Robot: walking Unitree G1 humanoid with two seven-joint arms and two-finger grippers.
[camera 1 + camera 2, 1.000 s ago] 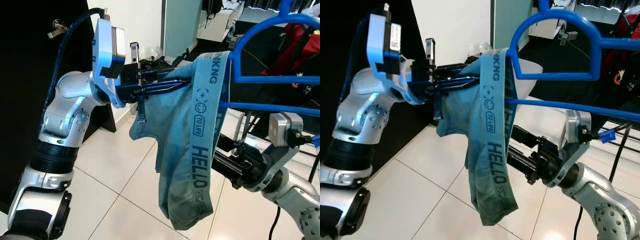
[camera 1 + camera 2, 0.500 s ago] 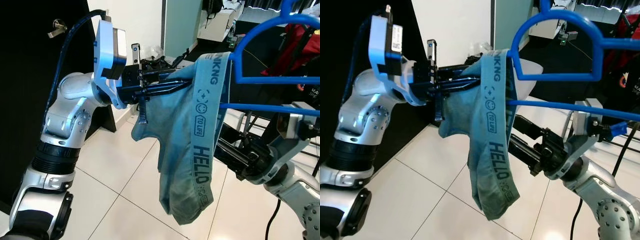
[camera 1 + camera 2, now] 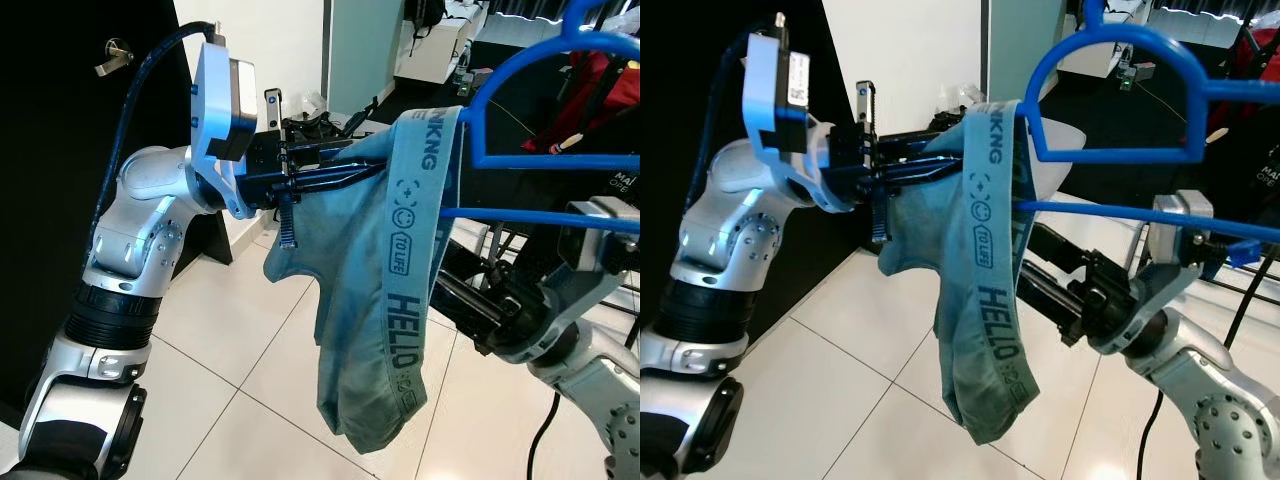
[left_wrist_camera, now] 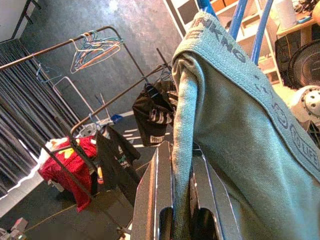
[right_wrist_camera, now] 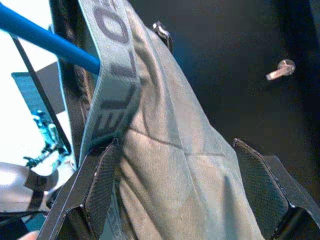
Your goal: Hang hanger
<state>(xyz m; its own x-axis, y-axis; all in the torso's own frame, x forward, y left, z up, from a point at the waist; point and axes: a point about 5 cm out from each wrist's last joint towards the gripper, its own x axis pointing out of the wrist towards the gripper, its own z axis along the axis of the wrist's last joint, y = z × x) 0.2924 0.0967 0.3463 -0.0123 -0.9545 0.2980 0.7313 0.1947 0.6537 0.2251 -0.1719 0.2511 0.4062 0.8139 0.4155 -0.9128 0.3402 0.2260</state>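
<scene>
Two grippers at work on one blue hanger (image 3: 1110, 95), held high in front of the robot. Teal garment (image 3: 375, 300) with "HELLO" band is draped over hanger's left end and hangs down over white tile floor (image 3: 230, 380). Left gripper (image 3: 345, 172) is raised at chest height, fingers pinched closed on a fold of the garment near its top edge; left wrist view shows cloth clamped between them. Right gripper (image 5: 175, 165) reaches in from lower right, fingers spread wide either side of the hanging cloth, not clamped on it. Clothes rack (image 4: 100, 100) with garments stands behind.
</scene>
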